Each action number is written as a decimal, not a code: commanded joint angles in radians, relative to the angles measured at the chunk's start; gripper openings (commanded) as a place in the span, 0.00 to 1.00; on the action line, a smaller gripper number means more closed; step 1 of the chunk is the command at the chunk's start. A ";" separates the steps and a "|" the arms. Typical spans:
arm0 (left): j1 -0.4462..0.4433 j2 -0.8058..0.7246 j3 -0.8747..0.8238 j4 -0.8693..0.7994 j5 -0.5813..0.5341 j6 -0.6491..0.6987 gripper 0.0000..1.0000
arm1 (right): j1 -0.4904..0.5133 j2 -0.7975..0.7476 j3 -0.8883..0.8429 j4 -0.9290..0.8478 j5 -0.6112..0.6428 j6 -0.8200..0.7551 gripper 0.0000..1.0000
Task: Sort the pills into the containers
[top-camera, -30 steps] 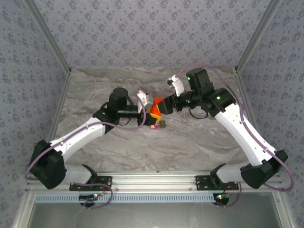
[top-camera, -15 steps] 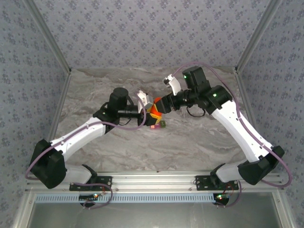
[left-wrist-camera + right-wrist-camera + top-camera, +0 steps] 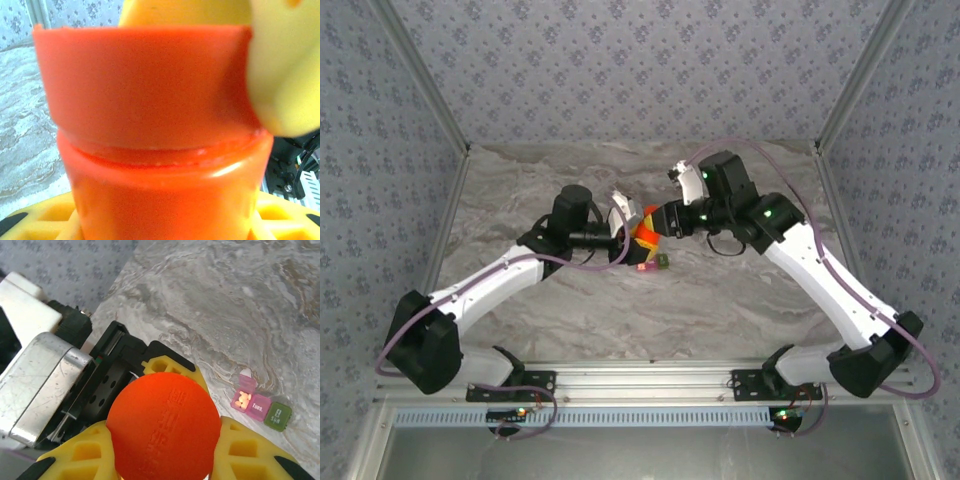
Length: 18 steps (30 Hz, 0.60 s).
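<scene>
Nearest you, the containers (image 3: 653, 263) sit on the table (image 3: 720, 300), one pink compartment open with pills (image 3: 243, 398) inside; just behind them, your left gripper (image 3: 632, 238) pinches the orange bottle (image 3: 160, 190) by its body while your right gripper (image 3: 163, 452) is clamped on its cap (image 3: 164, 420)

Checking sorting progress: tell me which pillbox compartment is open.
The pink end compartment, lid up, pills inside; the Tues. one and green Sun one are shut.

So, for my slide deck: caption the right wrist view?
Right gripper clamps the orange bottle cap above a marble table, where a pill organizer sits with one pink compartment open.
</scene>
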 commanded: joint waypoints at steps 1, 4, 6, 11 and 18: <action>-0.009 -0.004 0.048 0.072 0.001 0.033 0.00 | 0.045 -0.022 -0.059 0.124 0.100 0.211 0.25; -0.010 -0.005 0.048 0.069 -0.023 0.035 0.00 | 0.059 -0.029 -0.070 0.131 0.135 0.190 0.25; -0.009 -0.008 0.047 0.068 -0.050 0.035 0.05 | 0.060 -0.034 -0.074 0.124 0.154 0.168 0.25; -0.009 -0.001 0.051 0.063 -0.099 0.034 0.34 | 0.057 -0.069 -0.124 0.169 0.208 0.124 0.24; -0.010 0.020 0.058 0.051 -0.112 0.035 0.46 | 0.054 -0.093 -0.189 0.219 0.289 0.119 0.21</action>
